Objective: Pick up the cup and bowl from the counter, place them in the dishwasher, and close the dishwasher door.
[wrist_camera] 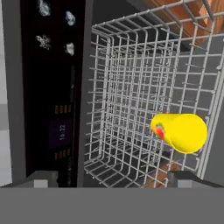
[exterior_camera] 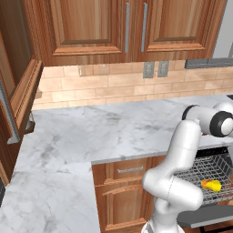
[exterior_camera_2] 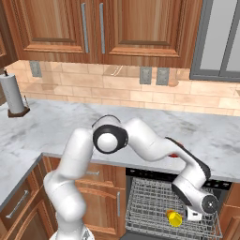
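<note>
1. Arm pose: the white arm rises from the base, bends at a dark elbow joint above the front edge of the desk [exterior_camera_2: 56, 126], then reaches forward and down so that its wrist hangs over the open dishwasher [exterior_camera_2: 159, 174].
2. Tool [wrist_camera: 113, 178]: in the hand view its two dark fingertips [wrist_camera: 41, 178] stand wide apart at the bottom edge, released, with nothing between them. In the right base view the hand sits low over the right side of the rack, just beside the cup.
3. Cup [wrist_camera: 180, 132]: the yellow cup lies on its side inside the grey wire rack [wrist_camera: 127, 92], near the rack's front edge, its orange-red tinged end turned toward the rack's middle. It also shows in the left base view [exterior_camera: 211, 185] and the right base view [exterior_camera_2: 174, 218].
4. Bowl [exterior_camera_2: 174, 155]: a small red sliver shows on the desk near its front edge above the dishwasher, mostly hidden behind the forearm.
5. Dishwasher: the rack is drawn out below the desk's front edge; the black control strip [wrist_camera: 61, 131] runs beside the rack in the hand view.
</note>
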